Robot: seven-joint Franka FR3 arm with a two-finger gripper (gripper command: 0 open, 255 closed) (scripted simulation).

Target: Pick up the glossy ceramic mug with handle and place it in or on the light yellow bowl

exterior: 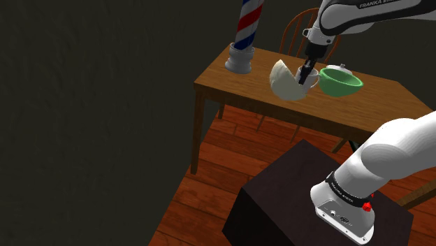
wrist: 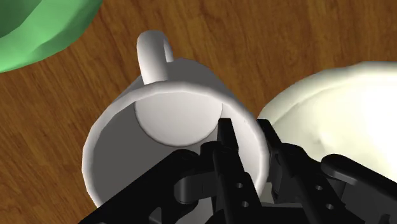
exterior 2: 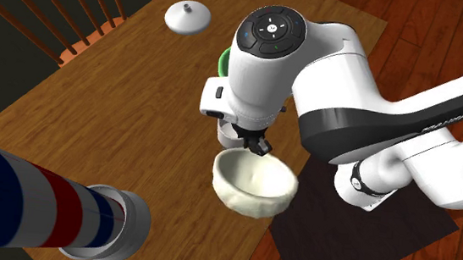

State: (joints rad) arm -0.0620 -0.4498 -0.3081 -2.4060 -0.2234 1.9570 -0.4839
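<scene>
Tight: mug (wrist: pixel 167 113) between green bowl (wrist: pixel 37 30), cream bowl (wrist: pixel 340 105).

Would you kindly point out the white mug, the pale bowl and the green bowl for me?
white mug (wrist: pixel 167 118): wrist view, inner floor.
pale bowl (exterior 2: pixel 250 201): second exterior view, outer wall.
green bowl (exterior: pixel 339 87): shoulder view, outer wall.

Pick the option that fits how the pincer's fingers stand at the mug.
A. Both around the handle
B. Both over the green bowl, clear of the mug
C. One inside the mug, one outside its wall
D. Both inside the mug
C: in the wrist view the pincer has one finger inside the white mug and the other outside its wall, on the side of the cream bowl, about a quarter of the way round the rim from the handle.
</scene>
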